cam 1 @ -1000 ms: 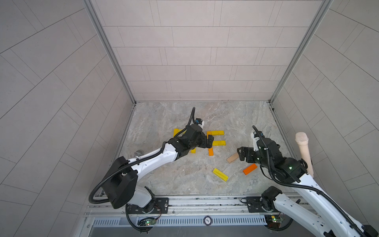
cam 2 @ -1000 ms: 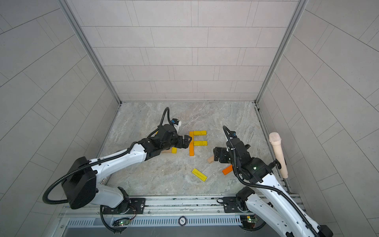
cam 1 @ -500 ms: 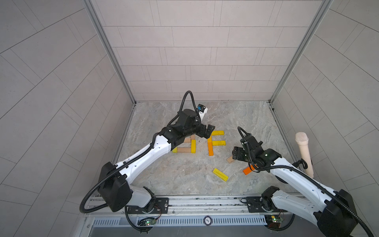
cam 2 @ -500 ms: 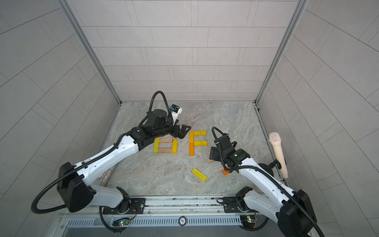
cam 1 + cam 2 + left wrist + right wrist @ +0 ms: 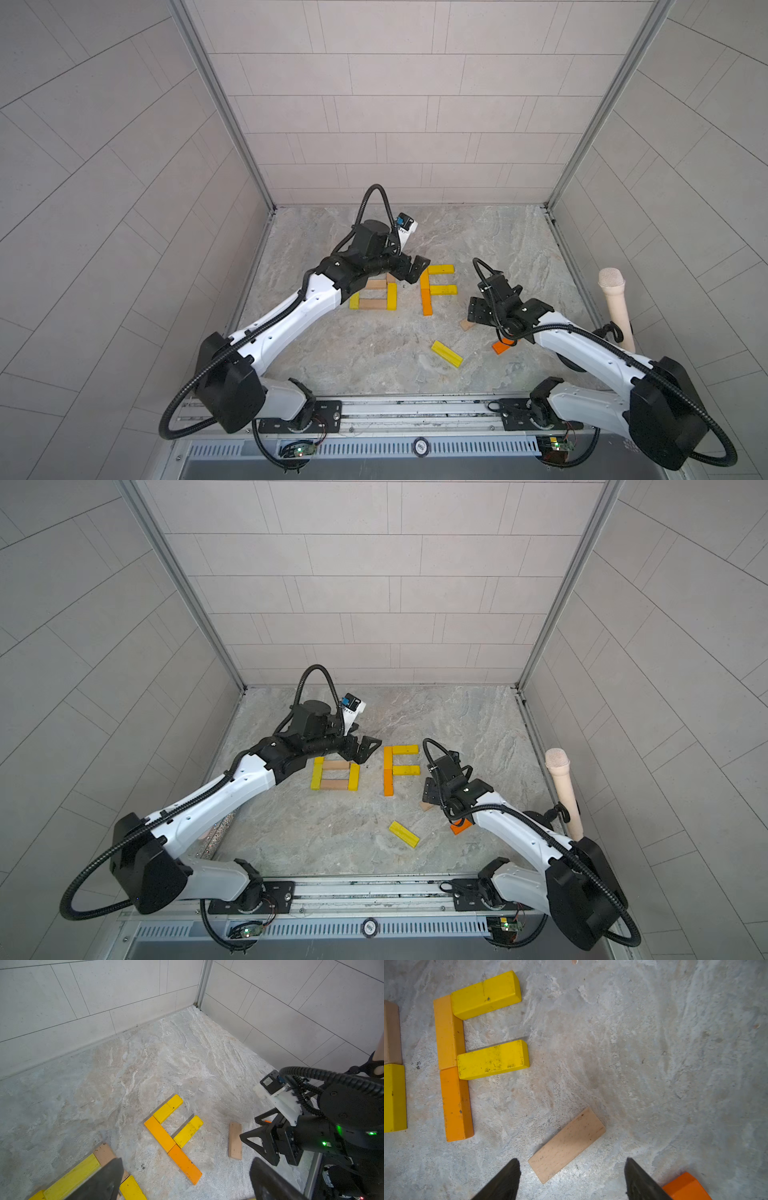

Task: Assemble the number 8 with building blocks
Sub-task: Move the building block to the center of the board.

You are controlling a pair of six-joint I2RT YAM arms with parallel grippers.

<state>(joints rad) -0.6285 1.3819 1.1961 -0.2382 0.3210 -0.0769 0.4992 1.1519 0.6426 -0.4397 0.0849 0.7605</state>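
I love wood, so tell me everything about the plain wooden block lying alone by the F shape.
The plain wooden block is a flat, unpainted rectangular bar of pale, faintly speckled wood. It lies flat on the stone-look floor, slanted, apart from the F-shaped blocks, with nothing touching it. The right pincer has its open jaws either side of one end, not closed on it.

A robotics lab test cell — pale grey tiled wall panels [image 5: 395, 112] and aluminium corner posts [image 5: 225, 108] box in a marbled stone-look worktop [image 5: 374, 353], two white-and-black robot arms [image 5: 291, 320] bolted to a metal rail [image 5: 415, 409].
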